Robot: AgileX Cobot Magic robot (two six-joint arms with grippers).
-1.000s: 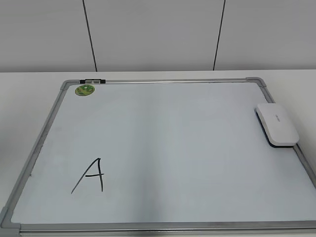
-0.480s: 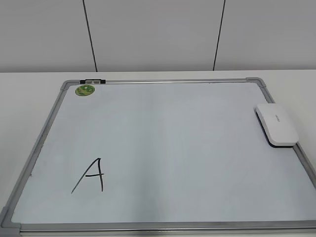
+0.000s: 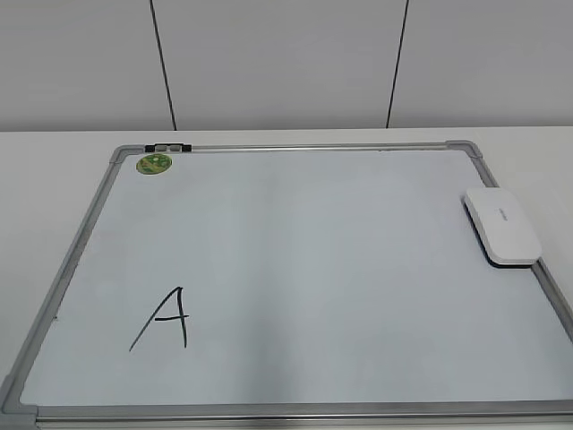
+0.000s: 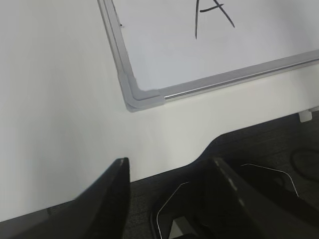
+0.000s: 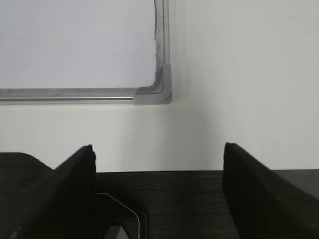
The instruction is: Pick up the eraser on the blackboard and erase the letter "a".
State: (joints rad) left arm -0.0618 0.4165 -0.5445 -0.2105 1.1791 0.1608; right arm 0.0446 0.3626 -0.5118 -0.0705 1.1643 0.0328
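Your left gripper (image 4: 169, 174) and right gripper (image 5: 158, 152) both hang spread and empty near the blackboard's (image 3: 295, 409) near corners. The eraser (image 3: 501, 226) lies at its right edge; a black "A" (image 3: 164, 319) sits lower left.

My left gripper (image 4: 167, 172) — black fingers spread partway apart, nothing between them, hanging low at the near table edge. My right gripper (image 5: 158, 154) — fingers parted wide, empty, tips level with each other. Neither of my arms shows in the exterior view.
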